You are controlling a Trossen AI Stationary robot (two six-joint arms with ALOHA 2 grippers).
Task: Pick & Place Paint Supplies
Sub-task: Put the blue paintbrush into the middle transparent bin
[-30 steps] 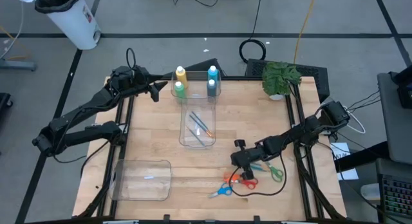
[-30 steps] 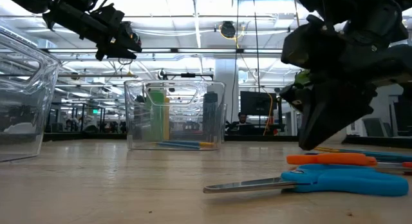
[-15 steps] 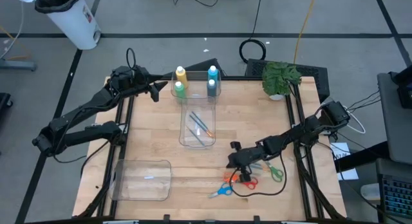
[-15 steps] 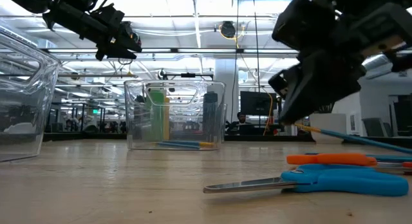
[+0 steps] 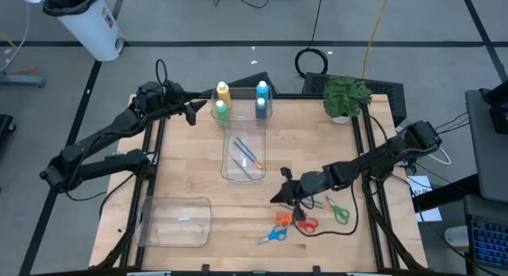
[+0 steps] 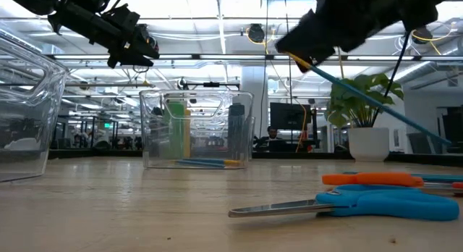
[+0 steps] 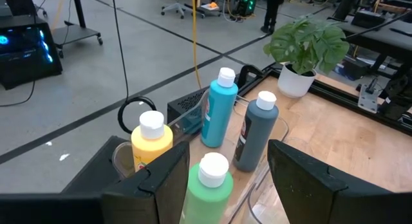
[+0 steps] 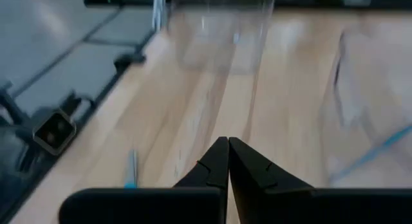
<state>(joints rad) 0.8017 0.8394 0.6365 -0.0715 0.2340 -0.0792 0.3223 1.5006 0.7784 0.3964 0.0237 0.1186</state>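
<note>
A blue-handled brush (image 6: pixel 376 101) is held clear of the table by the right gripper (image 5: pixel 279 195), whose jaws are clamped together on its upper end, so that the handle slopes down and away from the fingers in the low view. The gripper is placed between the scissors (image 5: pixel 274 235) and the clear bin (image 5: pixel 243 159), a position judged to suit a carry toward that bin, where three brushes (image 5: pixel 248 155) are already laid on the floor of the near compartment. Beyond the bin's inner divider, four white-capped paint bottles are stood upright: yellow (image 7: pixel 152 141), green (image 7: pixel 208 189), light blue (image 7: pixel 219 108) and grey-blue (image 7: pixel 255 131), grouped close, as if sorted apart from the brushes. The left gripper (image 5: pixel 190 112) is parked just beside the bottle end of the bin, inside the table's edge, its fingers (image 7: pixel 158 185) seen apart and empty in the left wrist view. A second clear container (image 5: pixel 175 222) is left near the table's front corner, well apart from the bin. Orange (image 5: pixel 300 223) and red (image 5: pixel 340 213) scissors are left by the blue pair.
</note>
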